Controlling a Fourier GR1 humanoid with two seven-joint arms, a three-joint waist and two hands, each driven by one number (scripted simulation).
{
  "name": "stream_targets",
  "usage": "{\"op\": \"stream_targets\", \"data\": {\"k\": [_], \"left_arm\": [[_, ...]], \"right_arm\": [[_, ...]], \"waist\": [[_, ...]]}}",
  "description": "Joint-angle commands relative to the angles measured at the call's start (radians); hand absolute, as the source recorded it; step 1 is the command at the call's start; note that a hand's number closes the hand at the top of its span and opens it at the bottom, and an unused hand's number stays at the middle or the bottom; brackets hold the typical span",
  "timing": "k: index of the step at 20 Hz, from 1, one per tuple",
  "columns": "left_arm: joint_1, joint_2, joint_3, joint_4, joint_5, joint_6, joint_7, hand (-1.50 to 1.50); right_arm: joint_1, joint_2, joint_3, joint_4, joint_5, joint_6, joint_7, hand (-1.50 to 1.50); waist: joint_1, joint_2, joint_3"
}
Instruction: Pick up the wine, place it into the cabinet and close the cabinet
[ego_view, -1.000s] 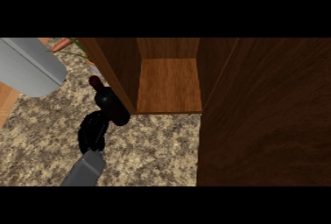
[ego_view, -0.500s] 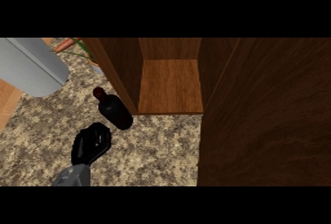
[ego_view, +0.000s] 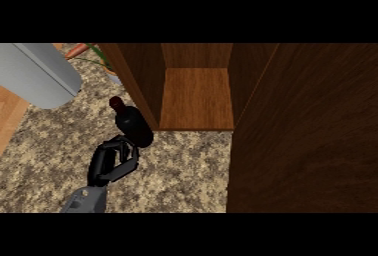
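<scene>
The surface (ego_view: 184, 170) looks like speckled, matt stone. The cabinet (ego_view: 295, 125) is dark grained wood, its shelf (ego_view: 196, 100) lighter. The bottle (ego_view: 133, 125) is dark glossy glass.

The wine bottle's (ego_view: 131, 122) base was hidden behind the left hand (ego_view: 112, 162); contact could not be determined. The cabinet (ego_view: 196, 97) beside the bottle was cut off at the upper edge.

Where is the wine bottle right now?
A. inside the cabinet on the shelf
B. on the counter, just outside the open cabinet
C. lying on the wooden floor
B: the wine bottle stands on the speckled counter beside the cabinet's left wall, with the left hand next to it.
</scene>
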Motion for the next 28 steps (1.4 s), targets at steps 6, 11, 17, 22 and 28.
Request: {"op": "stream_targets", "data": {"k": [6, 11, 17, 22, 28], "left_arm": [[-0.039, -0.041, -0.074, -0.276, -0.063, 0.160, 0.309, 1.50], [-0.117, -0.031, -0.081, -0.306, -0.097, 0.202, 0.438, 1.50], [-0.180, -0.114, -0.190, -0.299, -0.247, 0.340, 0.533, 1.50], [-0.179, -0.153, -0.199, -0.282, -0.245, 0.376, 0.556, 1.50], [-0.295, -0.155, -0.250, -0.251, -0.184, 0.458, 0.653, 1.50]], "right_arm": [[0.060, -0.012, 0.002, -0.166, -0.072, -0.017, 0.085, -1.50], [0.018, -0.020, -0.079, -0.097, -0.110, 0.002, 0.037, -1.50], [-0.001, -0.002, -0.014, -0.076, -0.042, 0.003, 0.029, -1.50], [0.082, -0.019, -0.055, -0.072, -0.094, 0.059, -0.027, -1.50], [0.066, 0.006, -0.006, -0.102, -0.056, 0.042, -0.016, -1.50]], "waist": [[-0.011, 0.000, -0.001], [-0.015, 0.001, 0.000], [-0.029, 0.004, -0.001], [-0.032, 0.004, -0.001], [-0.041, 0.006, -0.002]]}}
